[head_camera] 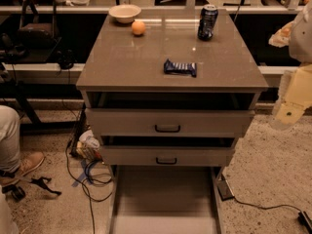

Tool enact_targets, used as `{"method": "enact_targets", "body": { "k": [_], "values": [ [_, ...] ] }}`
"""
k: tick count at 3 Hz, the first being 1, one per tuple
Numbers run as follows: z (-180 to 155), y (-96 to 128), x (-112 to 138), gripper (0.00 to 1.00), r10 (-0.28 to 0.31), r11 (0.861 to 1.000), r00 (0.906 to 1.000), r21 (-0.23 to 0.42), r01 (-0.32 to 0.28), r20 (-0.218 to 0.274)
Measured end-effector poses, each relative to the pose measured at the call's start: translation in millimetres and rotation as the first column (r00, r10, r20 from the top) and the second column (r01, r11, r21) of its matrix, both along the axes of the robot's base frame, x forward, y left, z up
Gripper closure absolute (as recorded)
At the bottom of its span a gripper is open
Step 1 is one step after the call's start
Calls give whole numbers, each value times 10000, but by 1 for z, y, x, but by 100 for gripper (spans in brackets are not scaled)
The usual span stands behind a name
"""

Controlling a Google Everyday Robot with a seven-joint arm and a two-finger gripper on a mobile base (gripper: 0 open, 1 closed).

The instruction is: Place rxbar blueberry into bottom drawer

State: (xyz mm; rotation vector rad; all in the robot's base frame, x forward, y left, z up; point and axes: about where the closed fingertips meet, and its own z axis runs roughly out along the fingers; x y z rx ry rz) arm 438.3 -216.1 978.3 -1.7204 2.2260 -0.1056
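Note:
The rxbar blueberry, a flat dark blue wrapper with pale lettering, lies on the cabinet top near its front edge, right of centre. The bottom drawer is pulled fully out below the cabinet, a wide shallow tray with a bare floor. The two drawers above it show fronts with black handles and stand slightly open. Part of my pale arm hangs at the right edge of the view, beside the cabinet and right of the bar. My gripper is in view.
A dark blue soda can, an orange and a pale bowl stand at the back of the cabinet top. Cables lie on the floor to the left. A person's leg and shoe are at far left.

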Motion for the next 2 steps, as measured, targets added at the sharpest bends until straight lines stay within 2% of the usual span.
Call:
{"method": "enact_targets", "body": {
  "k": [1, 2],
  "values": [
    [0, 0, 0, 0, 0, 10000, 10000, 0, 0, 0],
    [-8, 8, 13, 0, 41, 9973, 9999, 732, -48, 99]
  ]
}}
